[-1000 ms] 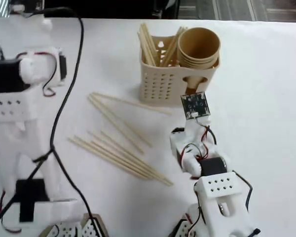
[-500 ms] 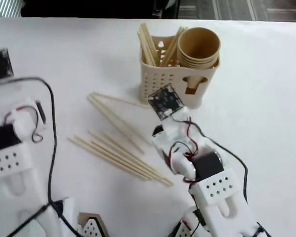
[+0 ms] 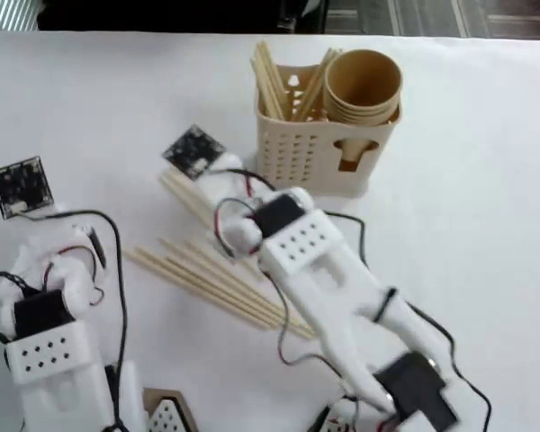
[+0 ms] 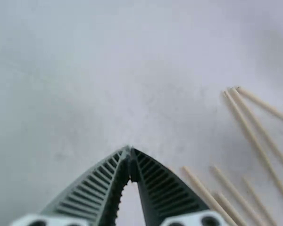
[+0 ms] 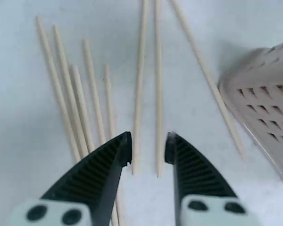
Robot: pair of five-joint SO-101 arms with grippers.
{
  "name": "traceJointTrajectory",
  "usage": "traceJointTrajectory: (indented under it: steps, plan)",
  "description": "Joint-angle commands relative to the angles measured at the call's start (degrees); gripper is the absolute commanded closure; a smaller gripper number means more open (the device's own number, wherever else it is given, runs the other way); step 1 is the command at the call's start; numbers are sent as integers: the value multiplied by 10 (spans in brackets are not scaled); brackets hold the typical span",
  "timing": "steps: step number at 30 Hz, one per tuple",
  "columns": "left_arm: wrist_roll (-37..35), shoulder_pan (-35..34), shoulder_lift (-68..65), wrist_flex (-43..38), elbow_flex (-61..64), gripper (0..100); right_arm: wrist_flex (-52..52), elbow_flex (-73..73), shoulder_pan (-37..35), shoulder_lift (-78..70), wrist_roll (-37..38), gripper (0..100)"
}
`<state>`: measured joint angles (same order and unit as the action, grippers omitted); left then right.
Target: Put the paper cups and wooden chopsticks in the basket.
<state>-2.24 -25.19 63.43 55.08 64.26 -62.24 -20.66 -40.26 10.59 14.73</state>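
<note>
On the white table I see loose wooden chopsticks scattered beside the basket, which holds the stacked paper cups and some upright chopsticks. My right gripper hangs over the loose ones, jaws parted a little and empty, with two stick ends lying between them. My left gripper is closed on nothing, over bare table near the sticks.

Light was bright and diffuse. White table was near washed out; shadows were soft and faint beside basket and loose chopsticks; room behind was dark.
</note>
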Motion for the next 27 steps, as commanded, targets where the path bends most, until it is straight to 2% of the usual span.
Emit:
traceJointTrajectory:
  steps: [1,12,24,27]
  plan:
    - [-6,-7,16,-10,-2,976,0,84,-17,-89,26,803]
    - [-5,-7,15,-10,0,976,-2,272,-27,-338,35,769]
    - [-5,-7,15,-8,0,976,-15,389,-25,-492,38,772]
    - [-5,-7,16,-11,8,976,-52,422,-24,-517,38,813]
